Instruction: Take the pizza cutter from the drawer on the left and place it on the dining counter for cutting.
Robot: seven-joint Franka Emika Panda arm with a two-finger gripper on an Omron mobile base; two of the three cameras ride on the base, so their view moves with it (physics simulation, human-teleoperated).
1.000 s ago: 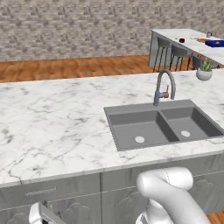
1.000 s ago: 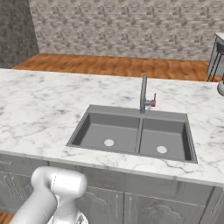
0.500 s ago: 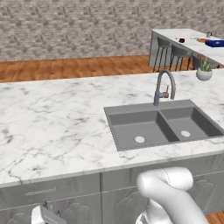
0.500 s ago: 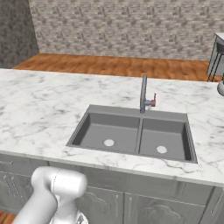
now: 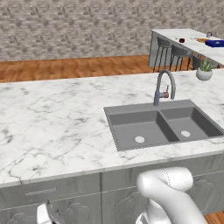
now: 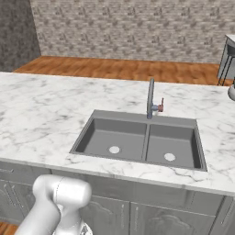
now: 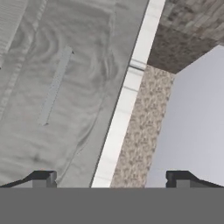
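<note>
Table: you face a white marble table [image 5: 57, 127] with a grey double sink [image 5: 162, 127].
Drawer: wide grey drawer front [image 5: 48, 192] with slim silver bar handle [image 5: 40, 191], closed.
Pincer: your pincer [image 7: 109, 179] stands wide open, holding nothing.

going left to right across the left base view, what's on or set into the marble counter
Grey sink with two basins, then the curved faucet rising behind it, then the small potted plant near the right edge.

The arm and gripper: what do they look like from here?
The arm is glossy white, with thick rounded tube-like links and a bulbous elbow. The gripper has two small dark, blocky finger tips with lighter grey faces. No cables are visible, but there are small dark markings low on the arm.
</note>
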